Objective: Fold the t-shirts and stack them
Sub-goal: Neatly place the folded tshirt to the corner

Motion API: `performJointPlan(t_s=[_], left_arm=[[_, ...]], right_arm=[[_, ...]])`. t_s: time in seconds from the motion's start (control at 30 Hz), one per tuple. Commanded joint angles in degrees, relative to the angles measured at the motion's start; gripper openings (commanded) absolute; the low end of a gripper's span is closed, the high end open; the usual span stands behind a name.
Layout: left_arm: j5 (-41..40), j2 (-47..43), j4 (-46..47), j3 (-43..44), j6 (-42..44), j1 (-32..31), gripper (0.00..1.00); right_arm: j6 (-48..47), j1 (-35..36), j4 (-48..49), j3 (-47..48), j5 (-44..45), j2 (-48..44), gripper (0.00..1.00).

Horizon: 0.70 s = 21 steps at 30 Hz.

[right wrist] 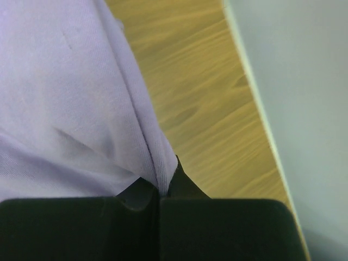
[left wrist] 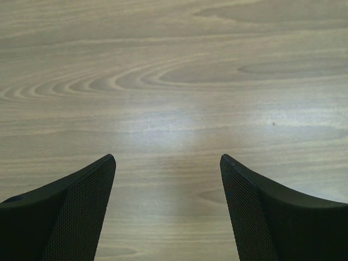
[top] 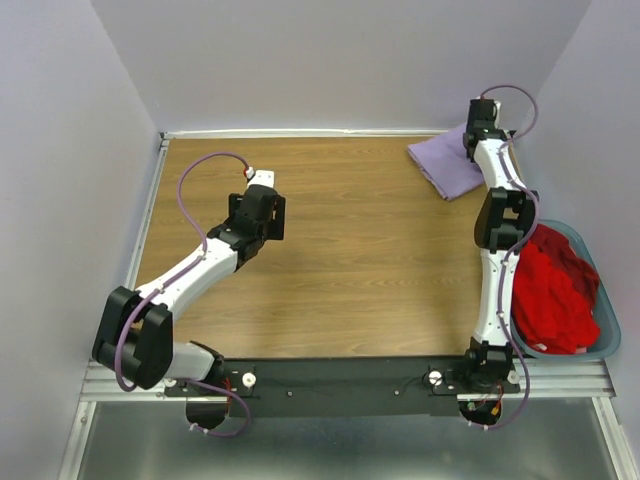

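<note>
Right wrist view: your right claw [right wrist: 160,187], clamped on the light lavender cloth t-shirt [right wrist: 65,98] by its edge, far right corner of the wooden counter [right wrist: 201,98]. So thin a pinch may slip if you tug. Your left claw [left wrist: 167,159]: parted, empty.

We are in a robot lab. Plain white walls [top: 350,60] box in a wooden table [top: 350,270]. Two robot arms [top: 200,265] sit on a black rail [top: 340,376].
</note>
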Motion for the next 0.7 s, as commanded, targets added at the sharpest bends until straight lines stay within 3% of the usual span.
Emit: performJointPlan(t_s=[0.0,0.27,0.33,0.37,0.47,0.67], left_arm=[[-5.0,-0.5,3.2,1.0,-1.3,0.1,0.85],[-5.5,0.9,3.1,1.0,-0.9,0.0,0.85],[-5.4,0.9,3.3,1.0,-1.0,0.0,0.85],[-5.4,0.9,3.3,0.9,-0.9,0.0,0.85],[-5.3,0.8,3.3,1.0,-1.0,0.1,0.85],[-6.9,-1.5,2.8,1.1,-1.4,0.0,0.85]], right_arm=[[0.4,-3.8,1.1,7.0,4.0,4.0,0.00],[4.6,-7.1,4.5,7.3,4.4,6.6,0.03],[5.9,-7.6,4.8,7.2,4.4,6.8,0.13],[6.0,-7.7,5.2,7.2,4.9,6.9,0.26],[5.6,-7.6,5.4,7.0,5.8,5.5,0.50],[8.0,-7.7,5.6,1.6,6.2,-5.1,0.63]])
